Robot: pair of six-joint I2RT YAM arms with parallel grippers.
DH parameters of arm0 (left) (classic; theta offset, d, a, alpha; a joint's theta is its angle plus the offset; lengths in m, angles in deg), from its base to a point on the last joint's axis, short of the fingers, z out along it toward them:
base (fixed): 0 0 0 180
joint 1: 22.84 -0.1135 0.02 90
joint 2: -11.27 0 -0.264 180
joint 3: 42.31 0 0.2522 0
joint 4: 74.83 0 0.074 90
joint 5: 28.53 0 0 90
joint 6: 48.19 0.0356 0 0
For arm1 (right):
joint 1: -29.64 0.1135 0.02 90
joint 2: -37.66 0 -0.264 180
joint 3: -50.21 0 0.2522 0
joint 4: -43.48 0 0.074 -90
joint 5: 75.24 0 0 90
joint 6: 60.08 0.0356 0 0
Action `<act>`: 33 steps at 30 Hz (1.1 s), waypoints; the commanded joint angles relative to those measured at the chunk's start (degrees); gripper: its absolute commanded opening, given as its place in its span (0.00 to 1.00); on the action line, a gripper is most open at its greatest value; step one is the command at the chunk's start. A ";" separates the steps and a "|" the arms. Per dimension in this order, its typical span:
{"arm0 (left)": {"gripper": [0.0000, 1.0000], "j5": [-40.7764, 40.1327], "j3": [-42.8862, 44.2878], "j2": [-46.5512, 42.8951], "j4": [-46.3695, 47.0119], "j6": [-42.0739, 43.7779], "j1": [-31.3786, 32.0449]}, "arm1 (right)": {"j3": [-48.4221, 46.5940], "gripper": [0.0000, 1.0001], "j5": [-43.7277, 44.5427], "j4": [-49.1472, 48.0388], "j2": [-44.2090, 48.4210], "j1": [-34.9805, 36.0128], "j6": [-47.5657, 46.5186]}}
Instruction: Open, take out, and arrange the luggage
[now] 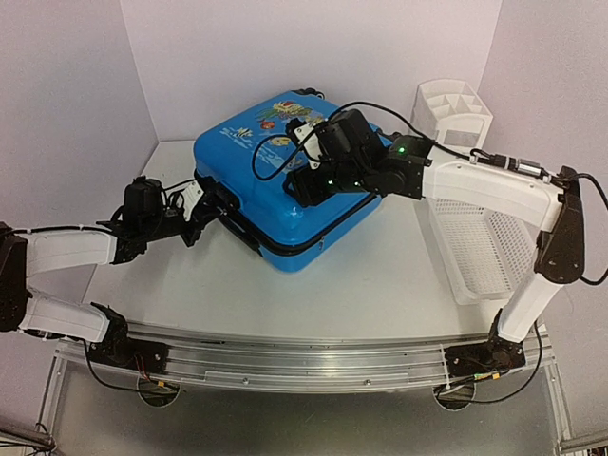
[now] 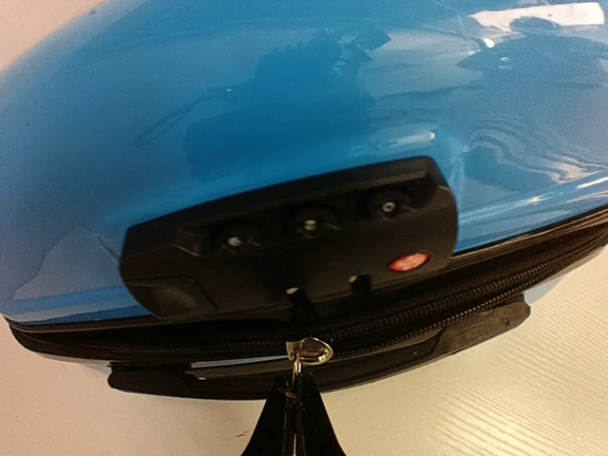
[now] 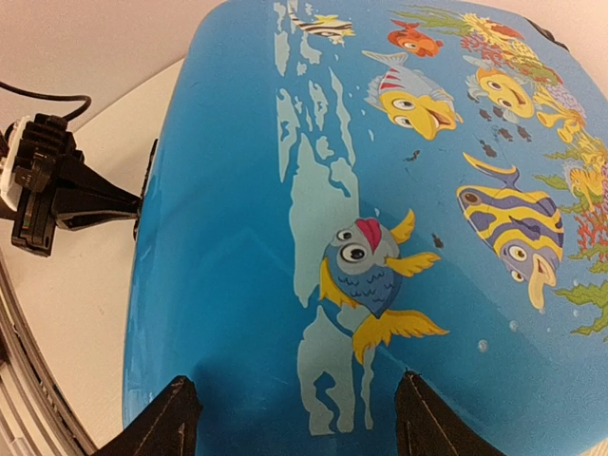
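The bright blue luggage (image 1: 242,157) lies flat and zipped shut on the table, fish-print lid up. My left gripper (image 1: 211,202) is at its left side. In the left wrist view it (image 2: 296,388) is shut on the silver zipper pull (image 2: 311,352), just below the black combination lock (image 2: 294,237) and against the black zipper band (image 2: 494,290). My right gripper (image 1: 306,185) is over the lid. In the right wrist view it (image 3: 296,404) is open, its fingers (image 3: 176,423) spread just above the blue lid (image 3: 247,237). I cannot tell whether they touch it.
A white compartmented organizer (image 1: 454,109) stands at the back right. A white perforated basket (image 1: 480,249) lies right of the luggage, under my right arm. The left gripper (image 3: 90,198) shows at the left in the right wrist view. A metal rail (image 1: 304,356) runs along the near edge.
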 commanded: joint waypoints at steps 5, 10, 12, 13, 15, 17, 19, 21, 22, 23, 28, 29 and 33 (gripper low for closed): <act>0.00 3.12 6.59 2.02 -5.94 10.17 -8.25 | -3.87 0.65 -1.08 -1.12 -1.92 0.64 -2.10; 0.00 5.64 9.92 6.52 -5.76 13.68 -14.75 | -3.83 0.65 -1.73 -1.23 -2.18 0.90 -2.36; 0.00 7.26 11.07 7.77 -5.86 15.56 -16.69 | -3.91 0.65 -1.55 -1.21 -2.32 1.17 -2.81; 0.00 7.92 11.58 8.32 -6.04 16.19 -17.60 | -3.96 0.65 -1.36 -1.23 -2.38 1.35 -3.17; 0.00 9.50 12.87 9.88 -6.29 17.85 -19.17 | -4.10 0.65 -1.00 -1.24 -2.63 1.80 -3.74; 0.00 10.58 14.52 11.65 -5.96 18.98 -20.98 | -4.50 0.65 -0.76 -1.47 -2.94 2.63 -4.47; 0.00 11.57 16.08 13.32 -5.63 20.13 -22.85 | -5.17 0.65 -0.55 -1.82 -3.43 3.52 -5.48; 0.00 13.00 17.60 14.56 -5.59 21.85 -24.02 | -6.07 0.65 -0.15 -2.13 -4.19 4.47 -6.48; 0.00 13.70 18.23 14.91 -5.94 22.76 -24.47 | -6.50 0.65 0.24 -2.44 -4.61 4.88 -6.60; 0.00 14.26 18.68 15.05 -6.53 23.71 -24.75 | -6.95 0.65 0.39 -3.06 -5.02 5.26 -6.64; 0.00 22.20 17.56 11.94 -11.88 29.10 -24.51 | -9.79 0.65 0.82 -5.56 -8.89 6.81 -9.50; 0.00 22.57 17.47 11.64 -12.62 28.70 -24.35 | -10.57 0.66 2.85 -5.58 -9.41 6.73 -8.27; 0.00 21.26 17.23 11.66 -10.93 26.34 -24.18 | -10.09 0.69 9.56 -4.57 -7.79 3.50 -1.02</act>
